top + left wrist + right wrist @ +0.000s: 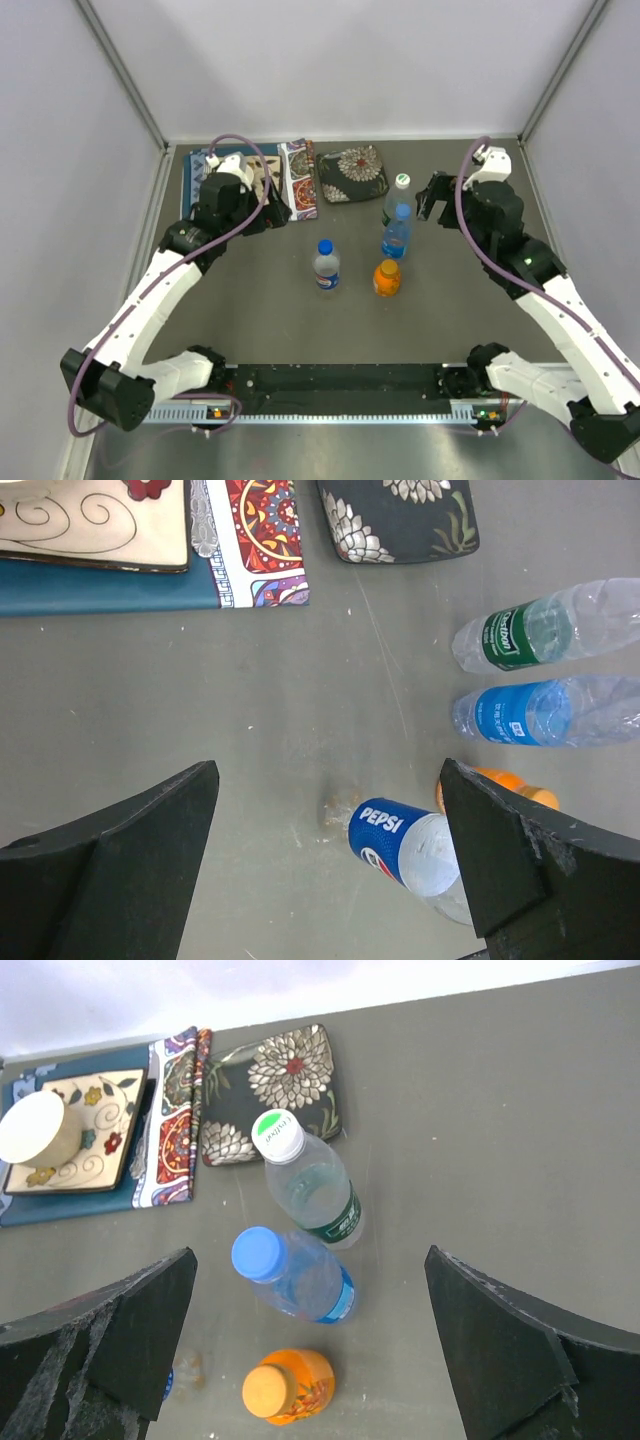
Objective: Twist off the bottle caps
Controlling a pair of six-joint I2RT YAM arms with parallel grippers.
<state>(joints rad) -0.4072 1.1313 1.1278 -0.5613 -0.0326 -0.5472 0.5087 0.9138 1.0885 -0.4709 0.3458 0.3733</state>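
Four capped bottles stand in the middle of the table. The clear one with a green label and white cap is farthest, with the blue-tinted one in front of it. The short orange one is nearest on the right, and the blue-capped Pepsi-labelled one is to the left. My left gripper hovers open, left of the bottles and holding nothing. My right gripper hangs open to their right, above table height, also empty.
A dark floral square plate and a colourful patterned cloth mat lie along the far edge. Beside them a blue mat carries a cream square plate and a pale cup. Grey walls enclose the table. A black rail runs along the near edge.
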